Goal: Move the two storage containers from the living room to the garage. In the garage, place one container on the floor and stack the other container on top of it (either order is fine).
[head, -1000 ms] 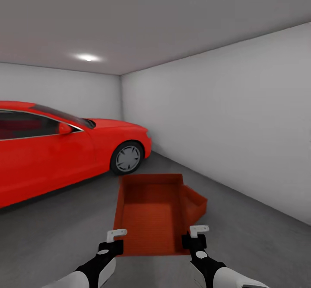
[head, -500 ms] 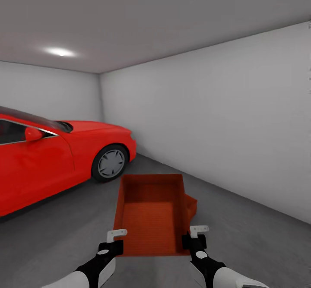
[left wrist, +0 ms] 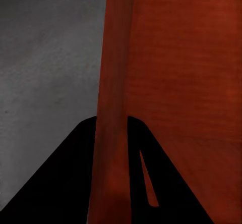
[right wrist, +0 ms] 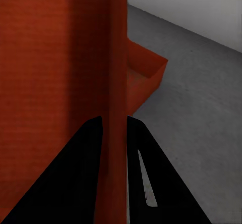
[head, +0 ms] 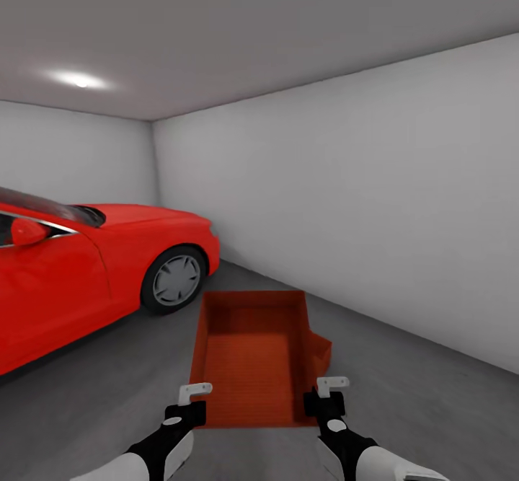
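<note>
While both tools grip it, held container [head: 249, 362] empty, second container [head: 321, 347] beneath

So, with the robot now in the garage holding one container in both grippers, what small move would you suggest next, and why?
Probably shift the held container slightly rightward, to centre it over the second container. The left gripper and right gripper each clamp a side wall, and the second container sits on the floor, mostly hidden beneath the held one with a corner sticking out to the right, so the two are not yet aligned for stacking.
</note>
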You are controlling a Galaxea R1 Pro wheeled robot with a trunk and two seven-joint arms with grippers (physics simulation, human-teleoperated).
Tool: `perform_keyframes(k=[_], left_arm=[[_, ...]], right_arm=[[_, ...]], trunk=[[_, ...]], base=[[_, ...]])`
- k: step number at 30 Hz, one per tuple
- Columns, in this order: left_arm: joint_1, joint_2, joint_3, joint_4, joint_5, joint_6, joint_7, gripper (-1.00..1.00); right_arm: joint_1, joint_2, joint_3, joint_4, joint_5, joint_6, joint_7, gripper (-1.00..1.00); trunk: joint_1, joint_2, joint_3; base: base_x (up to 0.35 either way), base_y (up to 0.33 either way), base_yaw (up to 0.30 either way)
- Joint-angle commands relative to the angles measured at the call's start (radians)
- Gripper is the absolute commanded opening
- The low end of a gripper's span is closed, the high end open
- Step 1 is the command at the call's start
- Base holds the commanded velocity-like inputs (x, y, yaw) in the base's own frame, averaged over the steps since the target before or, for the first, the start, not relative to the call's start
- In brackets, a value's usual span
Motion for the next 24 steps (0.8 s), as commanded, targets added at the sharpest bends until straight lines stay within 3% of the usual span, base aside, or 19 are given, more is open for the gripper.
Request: perform_keyframes(k=[1, 11, 24], left_arm=[[0.0, 0.008, -0.005, 0.001, 0.022, -0.001, 0.008, -1.0], [0.0, 0.008, -0.005, 0.001, 0.022, -0.001, 0.008, -1.0], [0.0, 0.008, -0.005, 0.002, 0.022, 0.0, 0.008, -1.0]], right_arm=[[-0.002, 0.001, -0.053, -0.002, 0.041, -0.002, 0.005, -1.0], [-0.002, 0.002, -0.053, -0.002, 0.041, -0.002, 0.006, -1.0], [-0.002, 0.002, -0.053, -0.002, 0.041, -0.002, 0.004, -1.0]], trunk=[[0.001, -0.001, -0.002], [0.001, -0.001, -0.002], [0.001, -0.001, -0.002]], base=[[0.297, 0.232, -0.002], [0.297, 0.232, -0.027], [0.296, 0.233, -0.253]])
